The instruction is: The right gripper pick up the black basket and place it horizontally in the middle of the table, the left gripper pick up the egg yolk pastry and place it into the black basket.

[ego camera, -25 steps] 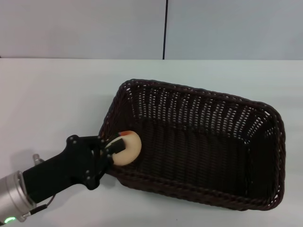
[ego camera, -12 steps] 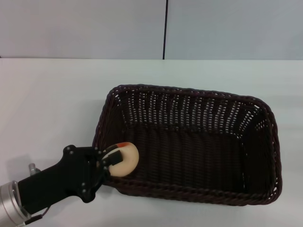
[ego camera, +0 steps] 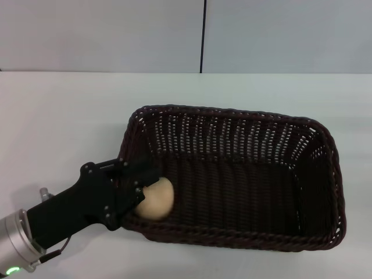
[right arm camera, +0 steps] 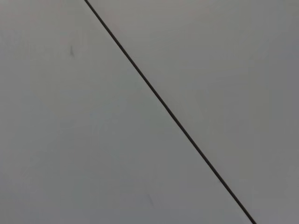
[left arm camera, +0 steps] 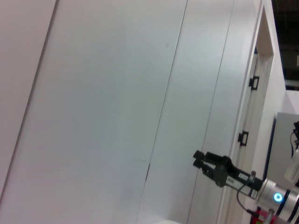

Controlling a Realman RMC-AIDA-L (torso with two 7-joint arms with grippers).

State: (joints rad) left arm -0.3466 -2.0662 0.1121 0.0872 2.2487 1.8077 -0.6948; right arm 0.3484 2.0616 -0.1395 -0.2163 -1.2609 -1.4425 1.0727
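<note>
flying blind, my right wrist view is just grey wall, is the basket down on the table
observer: yes, the head view shows the black basket sitting flat on the table, long side running left to right.
operator: where's the pastry
observer: the egg yolk pastry is inside the basket's left end, close to the near rim.
operator: and the left claw
observer: the left claw reaches over the basket's left rim, right against the pastry; I cannot tell whether it grips it.
operator: my own claw?
observer: the right claw shows only in the left wrist view, up in the air before the wall.
</note>
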